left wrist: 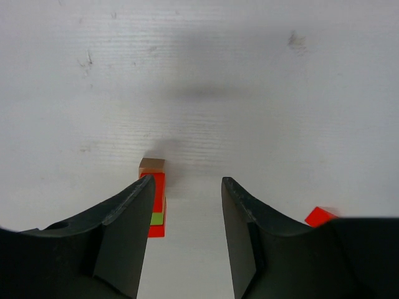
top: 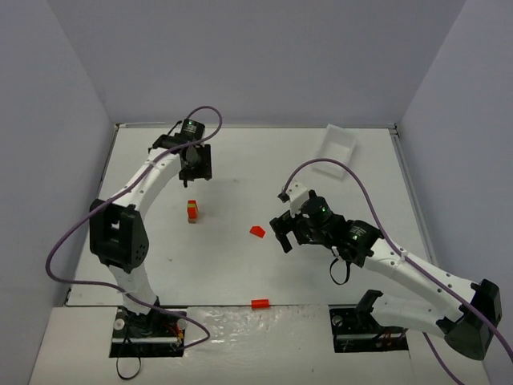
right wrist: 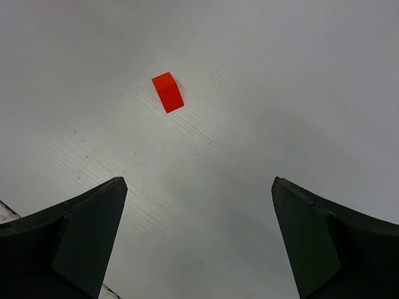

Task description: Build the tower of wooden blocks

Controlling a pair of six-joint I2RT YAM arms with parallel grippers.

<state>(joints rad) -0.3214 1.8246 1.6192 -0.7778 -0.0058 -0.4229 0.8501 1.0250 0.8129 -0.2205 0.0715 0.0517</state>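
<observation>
The wood block tower [top: 192, 212] stands left of the table's middle: red blocks, a lime green one and a tan one at the bottom. In the left wrist view the tower [left wrist: 154, 199] is partly hidden behind my left finger. My left gripper [top: 195, 176] [left wrist: 187, 180] hovers just beyond the tower, open, with nothing between its fingers. My right gripper [top: 280, 234] [right wrist: 199, 180] is wide open and empty. A loose red block [top: 257, 231] [right wrist: 168, 92] lies just left of it on the table.
Another red block [top: 259, 304] lies at the table's near edge. A white rectangular tray [top: 337, 144] sits at the back right. A red block [left wrist: 320, 216] shows at the right of the left wrist view. Grey walls enclose the table.
</observation>
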